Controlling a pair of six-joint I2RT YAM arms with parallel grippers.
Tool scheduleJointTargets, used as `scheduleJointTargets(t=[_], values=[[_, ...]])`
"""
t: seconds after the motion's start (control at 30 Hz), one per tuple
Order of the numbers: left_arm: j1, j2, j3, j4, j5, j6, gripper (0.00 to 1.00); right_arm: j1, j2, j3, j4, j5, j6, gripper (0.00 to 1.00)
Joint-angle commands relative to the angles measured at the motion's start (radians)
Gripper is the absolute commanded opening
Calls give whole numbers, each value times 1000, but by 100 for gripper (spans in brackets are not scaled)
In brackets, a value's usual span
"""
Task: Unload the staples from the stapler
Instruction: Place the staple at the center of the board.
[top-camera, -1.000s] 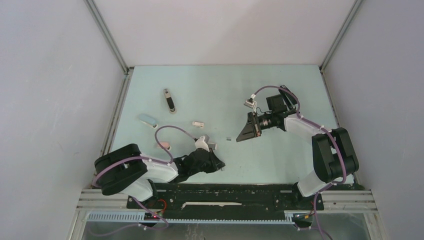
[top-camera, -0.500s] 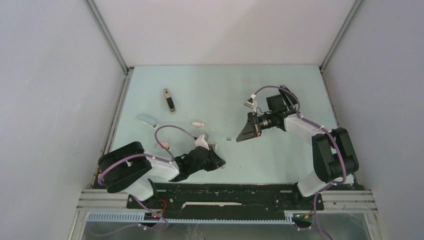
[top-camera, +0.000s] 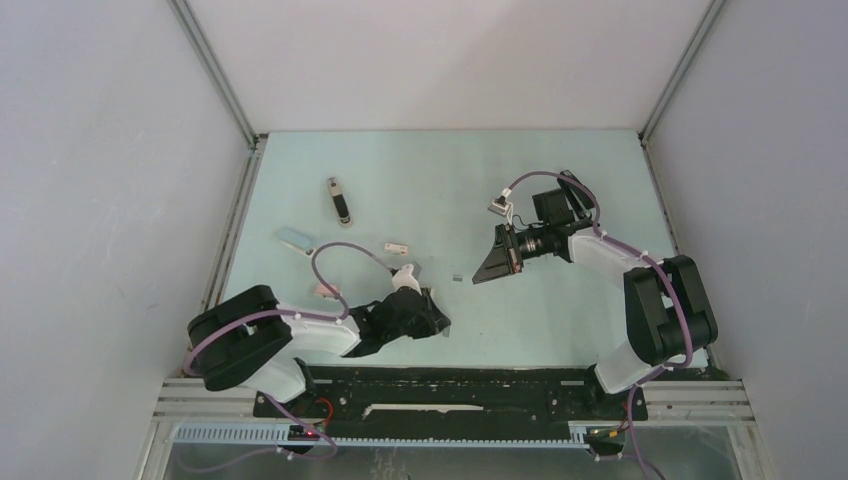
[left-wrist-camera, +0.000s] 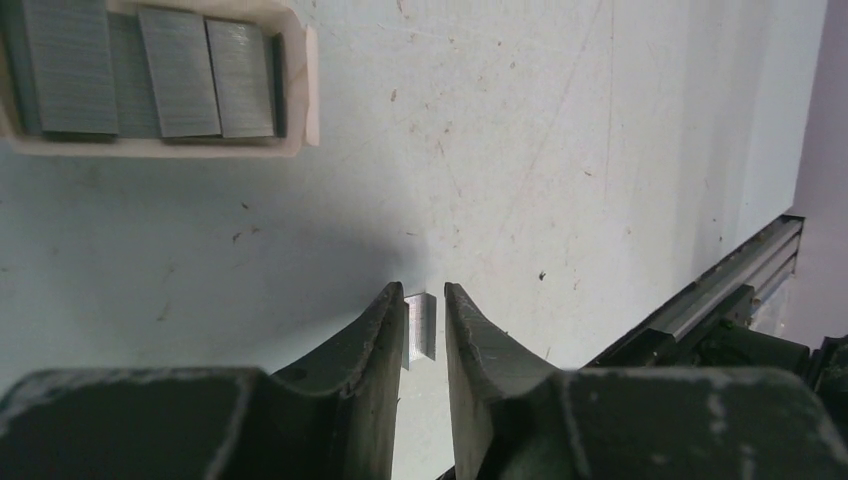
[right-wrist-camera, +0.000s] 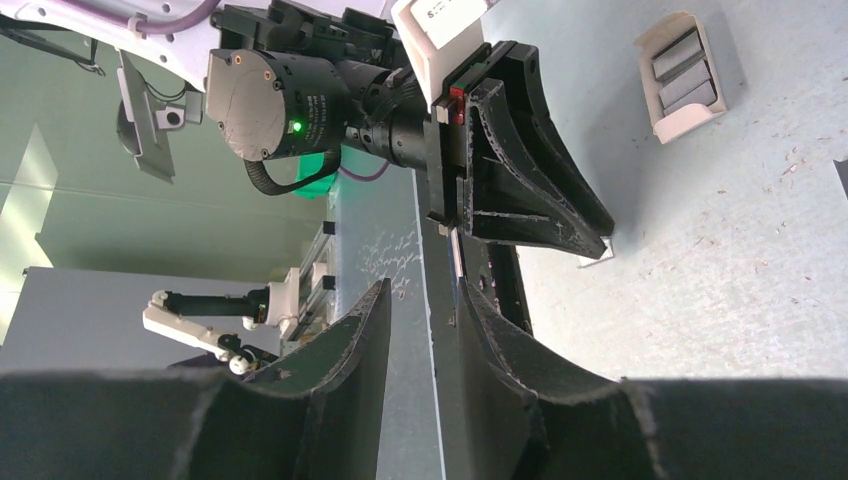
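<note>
The stapler (top-camera: 340, 202) lay flat on the table (top-camera: 560, 170), left of centre in the top view. Its length ran up the frame with a slight lean. It was well apart from both grippers and touched by neither.

A short staple strip (left-wrist-camera: 421, 325) stood between the fingertips of the left gripper (left-wrist-camera: 422, 288), low in the middle of the left wrist view, down at the table surface. The jaws were drawn in close on either side of it, with a sliver of gap showing on the strip's right. They were not pinching it. In the upper left of that view sat an open white box (left-wrist-camera: 300, 100) holding several more grey strips side by side. A metal rail (left-wrist-camera: 720, 280) crossed the lower right corner.

In the top view the left gripper sat low and left of centre, near the front edge of the table. The right gripper (right-wrist-camera: 422, 285) hung right of centre, angled toward the lower left. Its jaws were parted a narrow way, and the floor and a dark rail showed through the gap with nothing clearly between them. The right wrist view showed the left gripper's black body at upper centre and the box at upper right.

A light-blue piece (top-camera: 295, 239) lay just below and left of the stapler. A tiny grey bit (top-camera: 457, 278), too small to identify, lay between the two grippers.
</note>
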Motion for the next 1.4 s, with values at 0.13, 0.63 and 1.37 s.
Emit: scheduleJointTargets(t=[0.13, 0.63, 1.37], values=[[8, -61, 29, -354, -144, 99, 30, -2, -19, 28, 2, -31, -13, 39], [-131, -284, 154, -603, -380, 202, 61, -3, -87, 27, -14, -4, -65, 39], [-151, -635, -76, -373, -487, 147, 100, -61, -304, 119, -279, 489, -384, 41]])
